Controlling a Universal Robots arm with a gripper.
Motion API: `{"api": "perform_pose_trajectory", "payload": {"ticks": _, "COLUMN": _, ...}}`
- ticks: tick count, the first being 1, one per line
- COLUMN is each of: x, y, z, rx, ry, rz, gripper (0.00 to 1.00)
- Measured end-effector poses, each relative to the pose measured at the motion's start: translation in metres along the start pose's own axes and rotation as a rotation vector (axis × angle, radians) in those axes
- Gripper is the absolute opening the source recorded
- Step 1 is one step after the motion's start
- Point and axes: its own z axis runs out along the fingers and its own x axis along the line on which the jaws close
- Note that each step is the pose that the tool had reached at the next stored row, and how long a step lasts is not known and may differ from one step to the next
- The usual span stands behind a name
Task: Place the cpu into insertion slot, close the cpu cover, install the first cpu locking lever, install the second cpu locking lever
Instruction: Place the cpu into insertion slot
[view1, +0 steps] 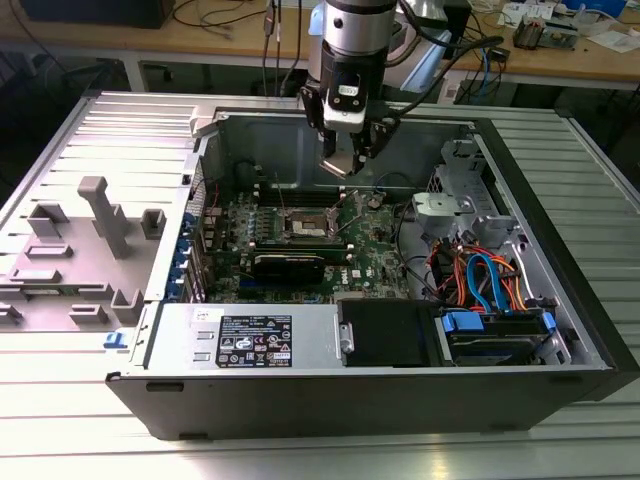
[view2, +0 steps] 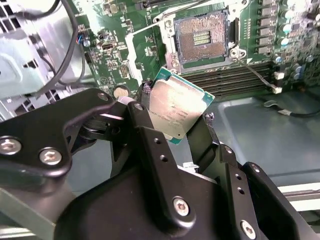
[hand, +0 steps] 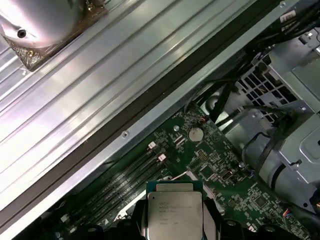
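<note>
"Two fingers of our claw (view2: 175, 117) are clamped on the cpu (view2: 176, 107), which we hold tilted, clear of the insertion slot (view2: 202, 36)."
"What worries us?"
"Lowering it skewed or rotated; we judge it could bend the slot's contacts, or slip from our grip."
"And our pose?"
"Our arm (view1: 350, 40) hangs upright, upper middle of the exterior view, claw just above-right of the open slot."

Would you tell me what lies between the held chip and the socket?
In the second wrist view, between the chip and the socket lie only a narrow strip of green board, the ends of the dark memory slots and the socket's metal rim.
</note>
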Motion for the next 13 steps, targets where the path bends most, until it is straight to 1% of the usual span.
{"api": "perform_pose_trajectory", "payload": {"ticks": 1, "x": 0.0, "y": -0.0001, "z": 0.0011, "rx": -0.0005, "ry": -0.0016, "rz": 0.021, "gripper": 0.54}}
{"api": "perform_pose_trajectory", "payload": {"ticks": 5, "x": -0.0001, "y": -0.0003, "z": 0.0038, "rx": -0.0017, "ry": -0.0059, "rz": 0.077, "gripper": 0.54}}
{"api": "perform_pose_trajectory", "payload": {"ticks": 7, "x": -0.0001, "y": -0.0005, "z": 0.0061, "rx": -0.0026, "ry": -0.0094, "rz": 0.123, "gripper": 0.54}}
{"api": "perform_pose_trajectory", "payload": {"ticks": 13, "x": -0.0002, "y": -0.0008, "z": 0.0102, "rx": -0.0043, "ry": -0.0158, "rz": 0.208, "gripper": 0.54}}
